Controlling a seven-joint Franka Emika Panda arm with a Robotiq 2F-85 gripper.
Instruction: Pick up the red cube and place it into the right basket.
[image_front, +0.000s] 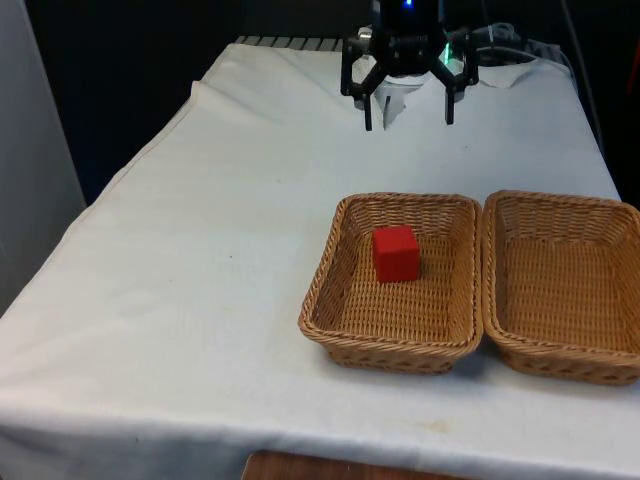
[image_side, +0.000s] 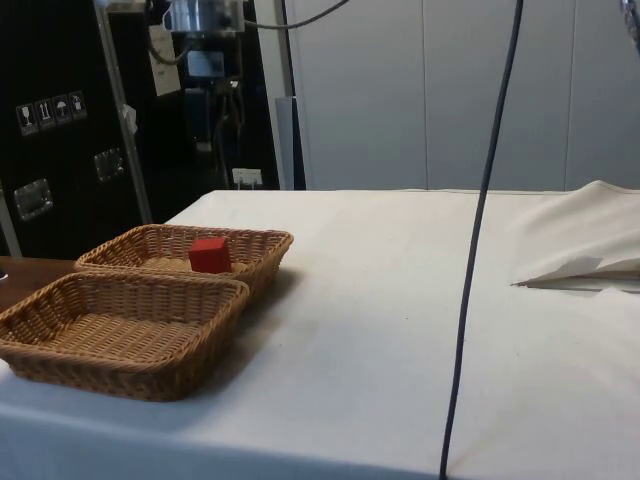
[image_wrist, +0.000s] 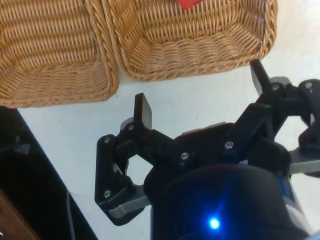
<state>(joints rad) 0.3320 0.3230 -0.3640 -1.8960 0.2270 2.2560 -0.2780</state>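
The red cube (image_front: 396, 253) (image_side: 210, 254) lies inside the wicker basket on the front view's left (image_front: 330, 260) (image_side: 262, 240) (image_wrist: 200, 45). Just a corner of the cube (image_wrist: 190, 3) shows in the wrist view. Beside it stands a second wicker basket, on the front view's right (image_front: 560, 290) (image_side: 120, 330) (image_wrist: 50, 50), with nothing in it. My gripper (image_front: 408, 110) (image_wrist: 202, 95) hangs open high above the basket that holds the red cube, with nothing between its fingers.
The white cloth (image_front: 200, 250) covers the table and is rumpled at the far end (image_side: 580, 265). A dark cable (image_side: 480, 230) hangs down across the side view.
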